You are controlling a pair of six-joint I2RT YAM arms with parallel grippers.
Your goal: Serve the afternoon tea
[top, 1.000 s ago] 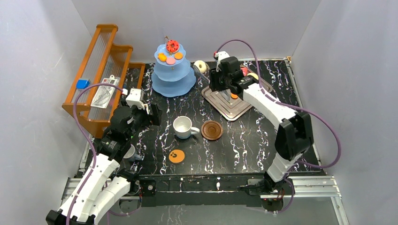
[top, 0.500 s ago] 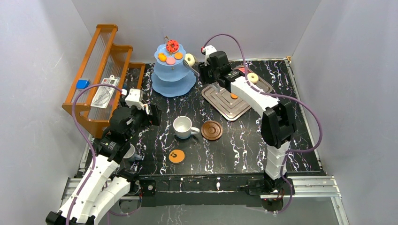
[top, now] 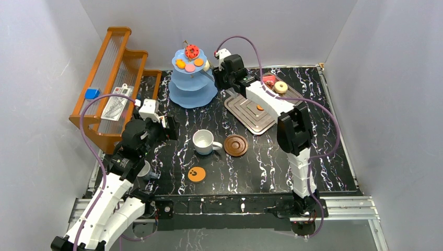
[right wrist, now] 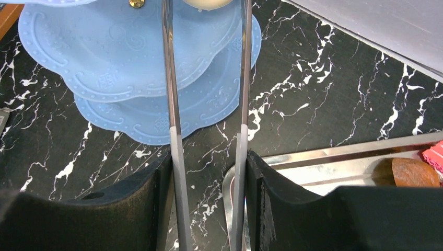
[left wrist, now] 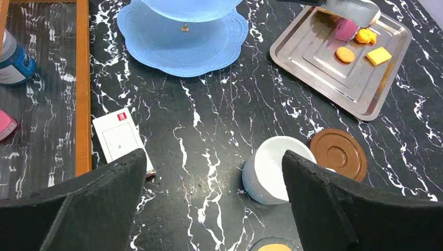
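Note:
My right gripper (top: 223, 73) (right wrist: 209, 172) is shut on a pair of metal tongs (right wrist: 175, 104). The tongs' tips hold a white donut (top: 207, 65) (right wrist: 209, 3) at the right side of the light-blue tiered stand (top: 193, 83) (right wrist: 104, 63), by its upper tiers. Red (top: 191, 50), orange (top: 180, 64) and pink (top: 189, 67) pastries lie on the stand. The white mug (top: 202, 141) (left wrist: 269, 170) stands beside the brown saucer (top: 235, 145) (left wrist: 337, 154). The paw-print coaster (top: 196, 174) lies nearer. My left gripper (top: 170, 128) (left wrist: 214, 172) hangs open left of the mug. The small grey cup (top: 144, 170) peeks from under the left arm.
The silver tray (top: 256, 112) (left wrist: 324, 68) holds another donut (top: 281, 87), a red pastry (top: 269, 80) and small orange pieces (left wrist: 345, 54). The orange wooden rack (top: 109, 78) lines the left side. A white card (left wrist: 120, 138) lies near it.
The right arm has moved a little left, closer to the stand, carrying the white donut in the tongs. The left arm has not moved.

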